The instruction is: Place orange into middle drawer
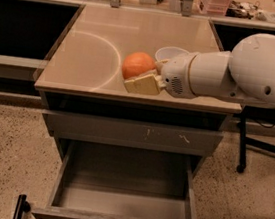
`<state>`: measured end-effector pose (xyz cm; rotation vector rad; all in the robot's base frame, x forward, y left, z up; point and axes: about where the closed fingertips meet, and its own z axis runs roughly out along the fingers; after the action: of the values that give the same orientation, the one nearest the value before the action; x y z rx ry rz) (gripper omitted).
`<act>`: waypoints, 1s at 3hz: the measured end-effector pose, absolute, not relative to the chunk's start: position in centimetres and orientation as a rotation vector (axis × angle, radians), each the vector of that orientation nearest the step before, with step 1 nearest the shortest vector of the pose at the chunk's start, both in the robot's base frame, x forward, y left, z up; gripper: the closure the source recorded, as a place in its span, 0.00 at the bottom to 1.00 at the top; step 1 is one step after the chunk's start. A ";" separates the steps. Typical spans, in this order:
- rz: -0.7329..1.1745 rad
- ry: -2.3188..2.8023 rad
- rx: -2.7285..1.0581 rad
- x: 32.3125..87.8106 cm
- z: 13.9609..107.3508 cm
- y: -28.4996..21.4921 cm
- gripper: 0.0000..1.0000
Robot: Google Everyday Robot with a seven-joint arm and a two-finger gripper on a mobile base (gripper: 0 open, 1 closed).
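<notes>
Reaching in from the right, your white arm (243, 75) stretches across the bench (83, 59) with the gripper (138, 75) near the front edge of the top, a little right of centre. The fingers (144, 83) are closed on the orange (137, 63). You can see one pale, blocky finger pressed against the fruit's lower front side, nearest the camera. The other finger is hidden behind the fruit, so the orange sits between them, with its rounded top and left side showing above and beyond the visible finger. The orange is over the bench top, short of its front edge; you cannot tell whether its underside touches the surface.

Just behind the gripper and to its right stands a white bowl (171, 53), partly covered by the wrist; it is close to the orange but apart from it.

Below the bench top you have the closed grey drawer front (132, 131) with pale scratch marks. Under that, the middle drawer (125, 180) is pulled out toward the camera, its grey floor and sides showing. The drawer is well below the orange and sits forward of it.
</notes>
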<state>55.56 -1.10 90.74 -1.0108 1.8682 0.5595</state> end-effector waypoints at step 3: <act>0.663 1.993 -0.614 49.6 80.0 -3.5 1.00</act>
<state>49.60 -3.45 80.03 -0.6141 1.9929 0.6631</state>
